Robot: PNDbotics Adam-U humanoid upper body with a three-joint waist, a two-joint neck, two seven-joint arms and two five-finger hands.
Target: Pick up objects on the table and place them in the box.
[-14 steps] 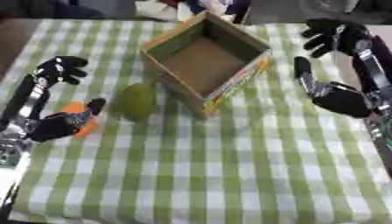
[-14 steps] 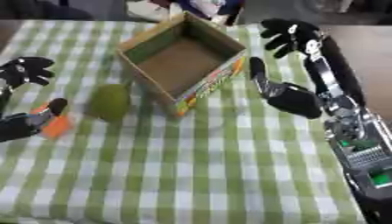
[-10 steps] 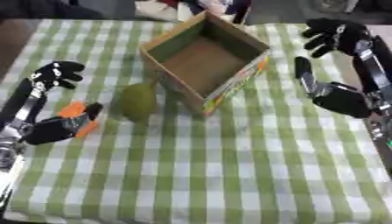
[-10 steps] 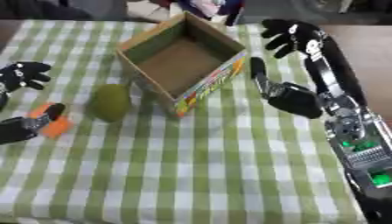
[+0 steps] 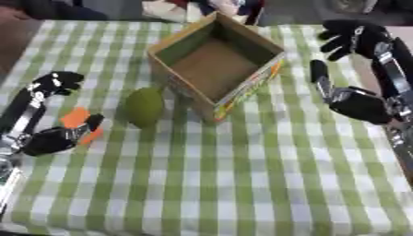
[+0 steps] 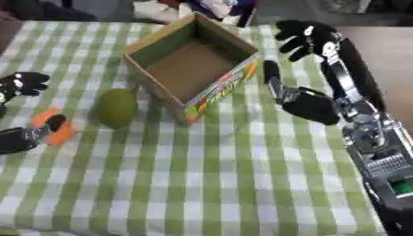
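An open cardboard box [image 5: 251,88] stands tilted at the back middle of the table, and it looks empty. Just left of it lies a green, pear-shaped fruit [image 5: 144,107]. Further left, a small flat orange piece [image 5: 74,117] lies on the cloth. My left hand [image 5: 42,141] is open around the orange piece. Its thumb lies across the piece's near right edge and its fingers reach up past the far left side. I cannot tell whether the thumb touches the piece. My right hand [image 5: 359,104] hangs open to the right of the box and holds nothing.
A green-and-white checked cloth [image 5: 242,175] covers the table. The near half holds nothing but cloth. Dark clutter and a brown surface show beyond the far and right edges.
My left hand has slid slightly toward the near left beside the orange piece. The fruit, box and right hand have stayed put.
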